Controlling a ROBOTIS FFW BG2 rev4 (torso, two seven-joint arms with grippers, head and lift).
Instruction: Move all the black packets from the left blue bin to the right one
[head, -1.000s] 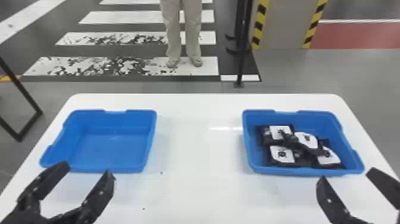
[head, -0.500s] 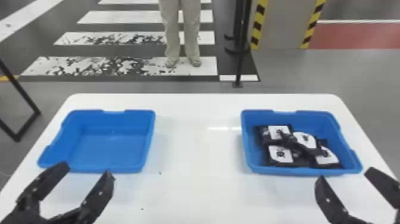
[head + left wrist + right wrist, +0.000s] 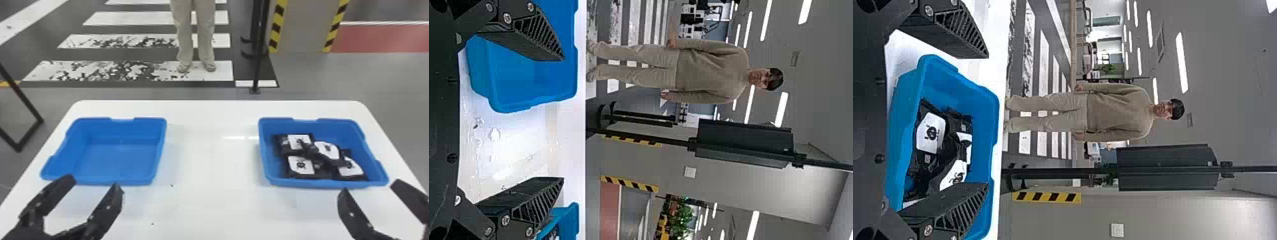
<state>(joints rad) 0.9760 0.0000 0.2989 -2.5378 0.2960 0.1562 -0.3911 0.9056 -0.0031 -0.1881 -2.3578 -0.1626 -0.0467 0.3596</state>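
My left gripper (image 3: 94,199) is open at the near edge of the left blue bin (image 3: 115,164), whose floor is bare. My right gripper (image 3: 370,188) stands open just in front of the right blue bin (image 3: 322,183). Several black packets (image 3: 301,165) with white labels lie overlapping in that right bin. In the left wrist view, the left gripper (image 3: 563,119) has its fingers wide apart with nothing between them. In the right wrist view, the right gripper (image 3: 988,120) is likewise spread, with the packets (image 3: 930,132) in the bin beyond.
Both bins rest on a white table (image 3: 210,166), with a wide stretch of tabletop between them. Beyond the far edge are a black stand (image 3: 258,48) and a pillar with striped edges (image 3: 306,25). Black metal legs (image 3: 20,95) stand on the floor at the left.
The view has shifted very slightly, so bins and table sit a touch further left. Both grippers hold their places and stay open.
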